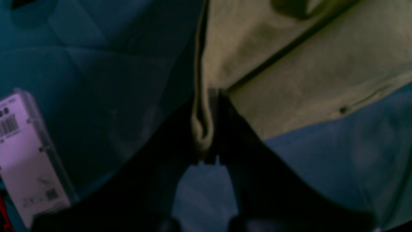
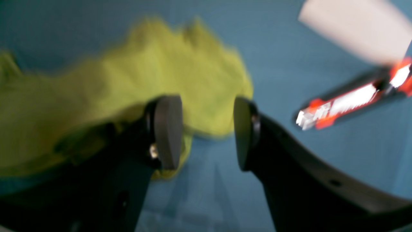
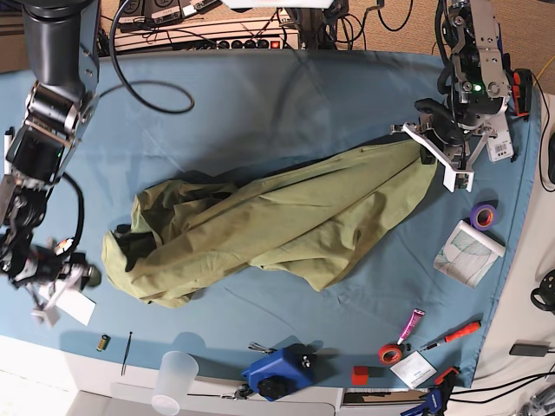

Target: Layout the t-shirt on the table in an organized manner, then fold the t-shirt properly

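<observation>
The olive-green t-shirt point(image 3: 286, 217) lies stretched and crumpled across the teal table point(image 3: 260, 95), bunched at its left end. In the base view my left gripper point(image 3: 431, 152) sits at the shirt's upper-right tip. The left wrist view shows that left gripper point(image 1: 209, 109) shut on a narrow fold of the t-shirt point(image 1: 289, 64). My right gripper point(image 3: 76, 277) hovers just left of the shirt's bunched end. Seen from the right wrist, the right gripper point(image 2: 206, 132) is open with nothing between its pads point(image 2: 167, 132), and the t-shirt point(image 2: 128, 80) lies ahead of it on the left.
A red-and-white utility knife point(image 2: 351, 100) and a white card point(image 2: 354, 29) lie right of my right gripper. A purple tape roll point(image 3: 483, 215), a paper packet point(image 3: 468, 251), a red screwdriver point(image 3: 455, 334), a blue device point(image 3: 277, 373) and a plastic cup point(image 3: 173, 377) line the right and front edges. A barcoded package point(image 1: 29, 154) lies beside my left gripper.
</observation>
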Robot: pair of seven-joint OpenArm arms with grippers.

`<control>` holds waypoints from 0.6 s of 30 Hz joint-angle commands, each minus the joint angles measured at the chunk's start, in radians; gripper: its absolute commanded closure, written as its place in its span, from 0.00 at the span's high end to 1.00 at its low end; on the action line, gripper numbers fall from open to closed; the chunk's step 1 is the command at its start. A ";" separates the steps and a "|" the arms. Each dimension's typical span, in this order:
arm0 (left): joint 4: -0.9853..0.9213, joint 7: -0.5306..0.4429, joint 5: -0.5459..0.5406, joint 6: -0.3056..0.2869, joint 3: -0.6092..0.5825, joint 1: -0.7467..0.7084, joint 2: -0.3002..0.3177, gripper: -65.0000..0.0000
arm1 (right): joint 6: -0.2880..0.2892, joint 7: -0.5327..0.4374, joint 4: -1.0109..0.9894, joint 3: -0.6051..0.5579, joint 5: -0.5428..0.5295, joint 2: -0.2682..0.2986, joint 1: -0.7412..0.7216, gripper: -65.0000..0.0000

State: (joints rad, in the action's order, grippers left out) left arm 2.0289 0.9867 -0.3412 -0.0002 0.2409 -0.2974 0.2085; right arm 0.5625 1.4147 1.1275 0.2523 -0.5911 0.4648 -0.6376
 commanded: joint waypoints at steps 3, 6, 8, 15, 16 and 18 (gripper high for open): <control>0.017 -0.018 0.004 0.002 0.004 0.006 0.008 0.00 | 0.036 -0.018 0.015 0.002 -0.046 0.017 0.003 0.40; 0.017 -0.019 0.004 0.003 0.004 0.006 0.008 0.00 | 0.067 -0.051 0.015 0.003 -0.073 0.018 0.017 0.40; 0.017 -0.019 0.004 0.002 0.004 0.006 0.008 0.00 | 0.065 -0.050 0.015 0.004 -0.096 0.017 0.021 0.40; 0.017 -0.018 0.004 0.003 0.004 0.006 0.008 0.00 | 0.136 -0.018 0.016 0.004 -0.325 0.017 0.095 0.40; 0.017 -0.018 0.004 0.002 0.004 0.006 0.008 0.00 | 0.136 -0.018 0.016 0.004 -0.348 0.017 0.113 0.40; 0.017 -0.019 0.004 0.002 0.004 0.006 0.008 0.00 | 0.136 -0.018 0.016 0.004 -0.359 0.017 0.152 0.40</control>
State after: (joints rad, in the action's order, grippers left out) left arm 2.0289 0.9867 -0.3412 -0.0002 0.2417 -0.2981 0.2085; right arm 0.6971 1.4139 1.1278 0.2520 -0.9268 0.4622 -0.4580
